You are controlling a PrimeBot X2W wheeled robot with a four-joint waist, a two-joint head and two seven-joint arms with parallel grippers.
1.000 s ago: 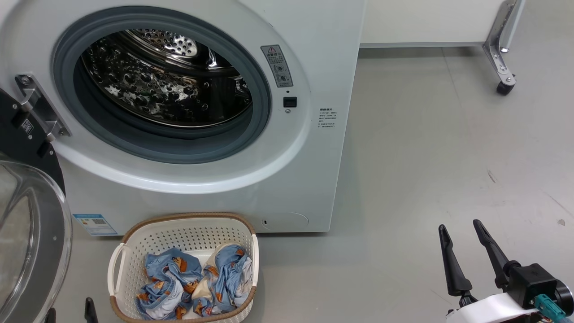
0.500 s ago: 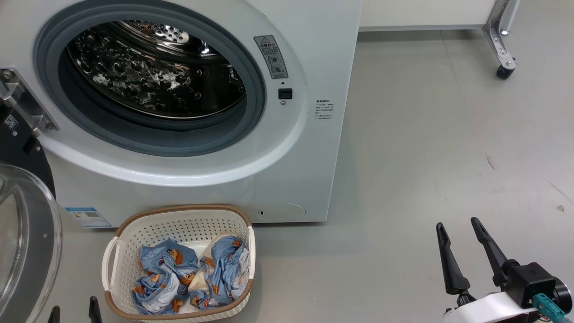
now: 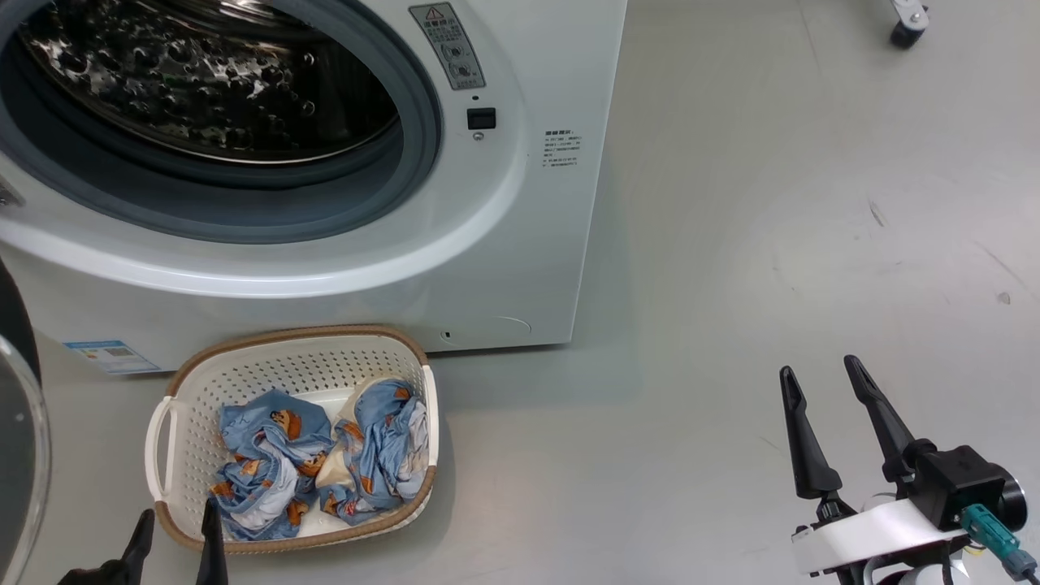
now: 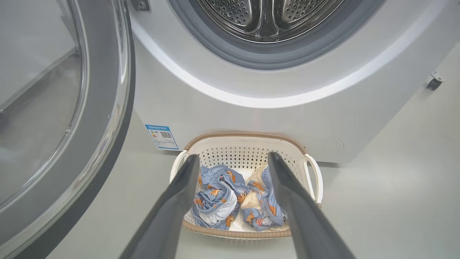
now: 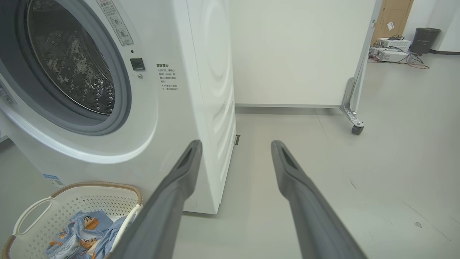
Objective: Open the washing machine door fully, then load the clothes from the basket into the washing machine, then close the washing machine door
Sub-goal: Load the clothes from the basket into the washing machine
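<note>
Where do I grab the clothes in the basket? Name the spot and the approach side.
Take the clothes at the raised crumpled folds of the left-hand bundle, coming down from above: the basket walls enclose the pile, leaving only the top open. The open left tool, by the basket's near rim, is likely the closer one.

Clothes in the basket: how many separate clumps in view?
2. The left clump lies in the left half of the basket, the right clump in its right half, with cream cloth between them. Each clump may hide several pieces; I cannot tell.
</note>
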